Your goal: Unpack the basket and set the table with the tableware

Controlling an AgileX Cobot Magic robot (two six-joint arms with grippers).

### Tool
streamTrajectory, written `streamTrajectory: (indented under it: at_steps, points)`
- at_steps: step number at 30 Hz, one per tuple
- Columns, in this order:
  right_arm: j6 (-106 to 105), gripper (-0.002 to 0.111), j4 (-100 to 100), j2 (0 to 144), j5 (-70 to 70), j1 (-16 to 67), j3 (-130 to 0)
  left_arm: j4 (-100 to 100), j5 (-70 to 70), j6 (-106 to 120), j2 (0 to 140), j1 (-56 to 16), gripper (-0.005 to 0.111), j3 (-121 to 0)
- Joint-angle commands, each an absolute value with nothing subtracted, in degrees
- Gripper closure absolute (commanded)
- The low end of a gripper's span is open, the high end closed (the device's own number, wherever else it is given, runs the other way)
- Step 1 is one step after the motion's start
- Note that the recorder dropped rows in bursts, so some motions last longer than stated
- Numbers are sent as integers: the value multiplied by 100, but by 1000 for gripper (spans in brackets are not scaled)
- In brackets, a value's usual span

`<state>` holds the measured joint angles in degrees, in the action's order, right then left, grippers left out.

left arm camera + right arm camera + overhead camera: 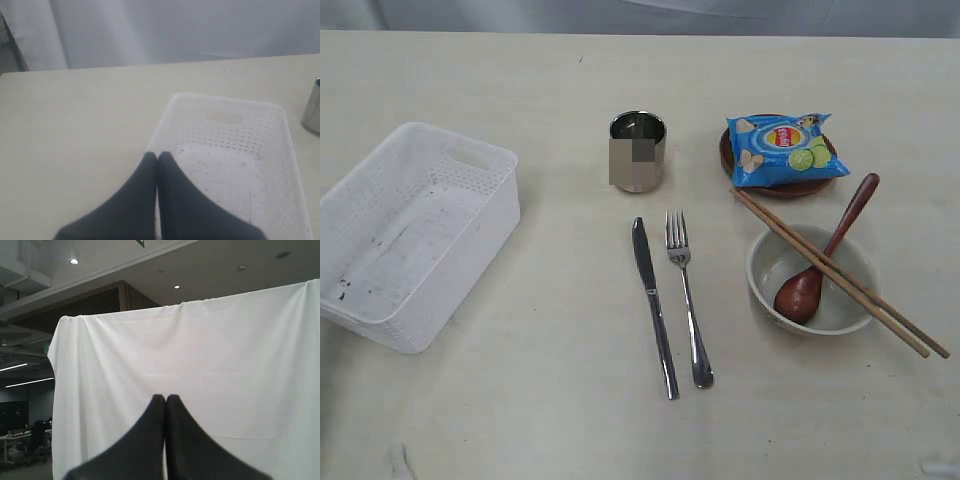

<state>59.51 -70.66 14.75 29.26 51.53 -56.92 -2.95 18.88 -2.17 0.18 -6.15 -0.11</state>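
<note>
**Basket emptied, places laid, both grippers clenched on nothing**

At the left of the table [560,430] the white basket [470,250] sits at an angle with nothing in it but dark specks on its floor. The left gripper [157,156] hangs above the basket's near end in the left wrist view, its dark fingers pressed together with nothing between them.

Toward the middle stands the steel cup [637,150], upright, with a blurred patch on its side. Below it in the exterior view the knife [654,308] and fork [687,300] lie side by side, close but apart, the knife on the left.

Farther right, the brown plate [792,189] carries a blue chip bag [783,148] that hides most of it. Below that, the cream bowl [772,268] holds the dark wooden spoon [840,232], whose handle leans over the far rim. The chopsticks [875,303] lie slanted across the bowl's top.

The right gripper [165,399] is likewise clamped shut and empty, facing a white cloth [210,355]; neither gripper shows in the exterior view.
</note>
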Motion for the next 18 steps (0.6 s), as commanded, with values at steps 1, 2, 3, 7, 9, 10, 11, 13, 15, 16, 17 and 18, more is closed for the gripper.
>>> streamTrajectory:
  at_steps: [1,2,3,7,9,10,11,13,15,16,17,18]
  points:
    - [5966,109,-7048,1360,2911,5150,-5688,-282,1828,-211,0,-655,107,0]
    - [5966,109,-7048,1349,2911,5150,-5688,-282,1828,-211,0,-655,107,0]
    - [5966,109,-7048,1338,2911,5150,-5688,-282,1828,-211,0,-655,107,0]
    - [5966,109,-7048,1325,2911,5150,-5688,-282,1828,-211,0,-655,107,0]
    - [5966,109,-7048,1313,2893,5150,-5688,-282,1828,-211,0,-655,107,0]
    - [5966,109,-7048,1312,2919,5150,-5688,-282,1828,-211,0,-655,107,0]
    - [5966,109,-7048,1301,2917,5150,-5688,-282,1828,-211,0,-655,107,0]
    - [5966,109,-7036,1290,2917,5139,-5688,-282,1828,-211,0,-655,107,0]
    - [5966,109,-6999,1278,2881,5124,-5649,-282,1828,-211,0,-655,107,0]
    - [5966,109,-6886,1278,2881,5075,-5635,-282,1828,-211,0,-655,107,0]
    - [5966,109,-6692,1278,2915,4983,-5608,-282,1828,-211,0,-655,107,0]
    - [5966,109,-6480,1278,2913,4846,-5568,-282,1828,-211,0,-655,107,0]
